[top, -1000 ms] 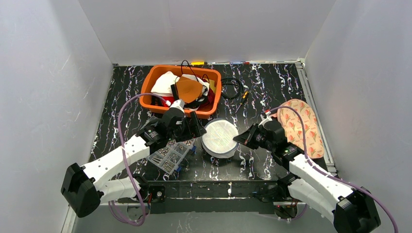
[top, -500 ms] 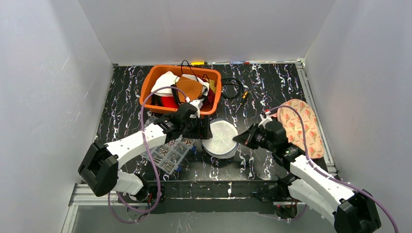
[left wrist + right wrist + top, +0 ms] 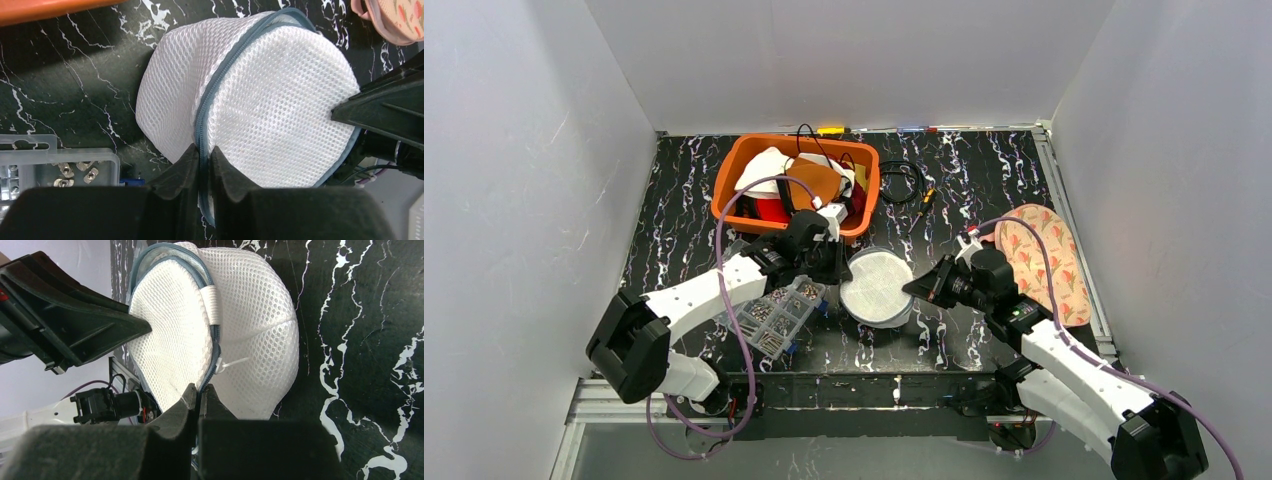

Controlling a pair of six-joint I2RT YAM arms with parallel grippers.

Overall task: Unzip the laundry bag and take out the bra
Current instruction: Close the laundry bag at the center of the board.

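Note:
The laundry bag (image 3: 879, 285) is a round white mesh pouch with a blue-grey zipper, lying on the black marbled table between my two arms. My left gripper (image 3: 840, 268) is at its left side. In the left wrist view the left gripper (image 3: 203, 150) is shut on the zipper seam (image 3: 207, 100). My right gripper (image 3: 914, 287) is at the bag's right side. In the right wrist view the right gripper (image 3: 198, 388) is pinched shut on the zipper edge, just below a white cable tie (image 3: 232, 362) on the zipper. The bra is hidden; the mesh shows nothing of what is inside.
An orange bin (image 3: 728, 190) full of mixed items stands behind the left arm. A clear parts box (image 3: 774, 315) of screws lies left of the bag. A black cable (image 3: 904, 180) is coiled at the back. A pink floral padded piece (image 3: 1039, 260) lies at the right.
My left arm reached right to the bag and its open jaws closed on the zipper seam. The right gripper kept its hold and stayed in place.

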